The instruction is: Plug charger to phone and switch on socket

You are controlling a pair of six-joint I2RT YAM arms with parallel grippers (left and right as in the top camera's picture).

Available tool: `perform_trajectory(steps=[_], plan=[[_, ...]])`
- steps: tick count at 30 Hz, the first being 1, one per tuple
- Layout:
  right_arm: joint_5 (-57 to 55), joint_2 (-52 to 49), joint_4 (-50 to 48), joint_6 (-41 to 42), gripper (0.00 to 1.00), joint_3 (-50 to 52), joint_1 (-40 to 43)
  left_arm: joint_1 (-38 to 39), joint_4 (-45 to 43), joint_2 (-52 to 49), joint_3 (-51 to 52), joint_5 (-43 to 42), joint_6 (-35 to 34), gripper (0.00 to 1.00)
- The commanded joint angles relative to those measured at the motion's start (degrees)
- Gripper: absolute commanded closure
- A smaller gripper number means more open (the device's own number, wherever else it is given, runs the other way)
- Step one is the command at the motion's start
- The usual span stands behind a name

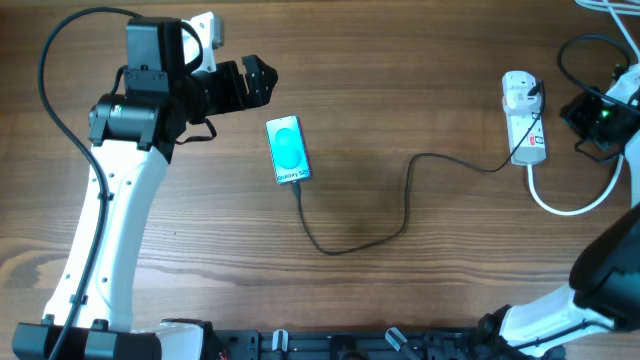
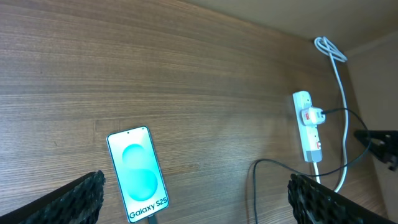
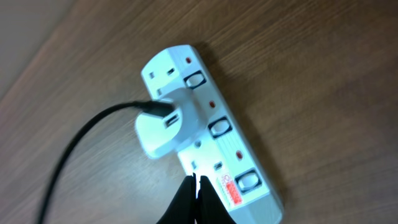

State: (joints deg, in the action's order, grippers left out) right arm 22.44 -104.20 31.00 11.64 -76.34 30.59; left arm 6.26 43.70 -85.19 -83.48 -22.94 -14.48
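Brown wood-grain table (image 1: 420, 80) fills every view and carries one phone, one charger, one socket and two arms. Nearest the robot's base, the charger (image 1: 405, 200), a single thin black cable, sags in a loop. One end meets the near short edge of the phone (image 1: 288, 150), and the other runs off to a white plug adapter (image 3: 168, 121). The phone lies flat and face up towards the left of the table, its teal screen reading "Galaxy S25". The left gripper (image 1: 266, 84) hovers just beyond the phone's far left corner, with its fingers (image 2: 74, 199) spread wide and nothing between them. Well apart on the right lies the socket (image 1: 524, 120), with a red marking at its near end and a thick white cord (image 1: 570, 205) curling out from that end. It has three outlets and three rocker switches (image 3: 220, 128). The adapter fills what looks like the middle outlet, while the two outer ones hold nothing. Which way the switches are set cannot be told. The right gripper (image 3: 194, 186) is pinched closed on nothing, with its tips in the air, clear of the socket and to the right of it. Farthest away, one thin white cable (image 2: 336, 53) loops at the table's back corner.
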Motion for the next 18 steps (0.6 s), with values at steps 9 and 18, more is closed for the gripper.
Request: perform_trajectory(steps=[9,18], plan=[[0.61,-10.97,-8.83,-0.17,0.96,-0.42,0.13,-0.52,-0.09,-0.11,-0.52,0.52,-0.07,0.00],[2.73,-14.82,-11.54,-3.02,0.96,-0.22,-0.39,-0.52,-0.09,-0.11,-0.52,0.52,-0.09,0.00]])
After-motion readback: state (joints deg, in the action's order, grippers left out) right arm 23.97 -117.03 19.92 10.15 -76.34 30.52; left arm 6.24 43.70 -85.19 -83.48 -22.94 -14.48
